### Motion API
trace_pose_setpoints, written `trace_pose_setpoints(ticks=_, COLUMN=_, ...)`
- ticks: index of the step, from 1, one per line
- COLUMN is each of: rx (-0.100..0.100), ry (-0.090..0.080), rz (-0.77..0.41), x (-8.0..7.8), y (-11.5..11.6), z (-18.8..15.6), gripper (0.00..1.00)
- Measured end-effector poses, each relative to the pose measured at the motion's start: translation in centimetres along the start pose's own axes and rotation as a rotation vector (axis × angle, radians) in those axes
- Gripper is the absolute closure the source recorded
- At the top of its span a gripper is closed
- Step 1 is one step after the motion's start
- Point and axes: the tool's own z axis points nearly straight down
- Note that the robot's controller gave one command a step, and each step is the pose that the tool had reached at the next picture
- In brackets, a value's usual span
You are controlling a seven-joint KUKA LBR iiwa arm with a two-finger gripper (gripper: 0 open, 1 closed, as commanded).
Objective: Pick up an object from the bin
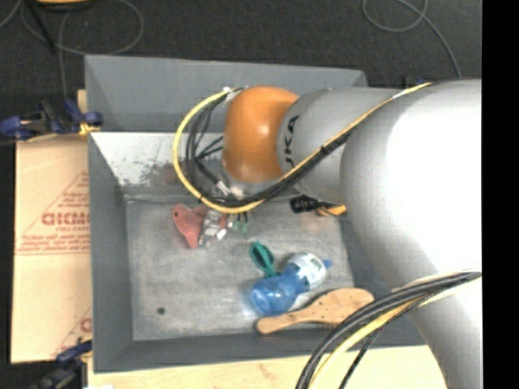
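My gripper [213, 232] is low in the back middle of the bin, under the orange wrist cover. Its metal tips sit right beside a pink, roughly triangular soft piece [186, 224] lying to its left. The pink piece touches or nearly touches the tips; I cannot tell whether it is between them. A small green piece [261, 255] lies just to the right and nearer the front. A blue and clear plastic bottle [285, 284] lies in front of that.
A wooden spatula-like paddle [316, 310] lies along the front right, against the bottle. A black and orange tool [315, 207] lies at the back right under the arm. The bin's left front floor is bare, with one small dark speck [160, 310].
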Motion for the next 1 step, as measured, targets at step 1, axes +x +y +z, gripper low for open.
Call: trace_pose_setpoints(ticks=1, rx=0.002, ry=0.007, rz=0.000, x=0.12, y=-0.06, z=-0.43, gripper=1.00)
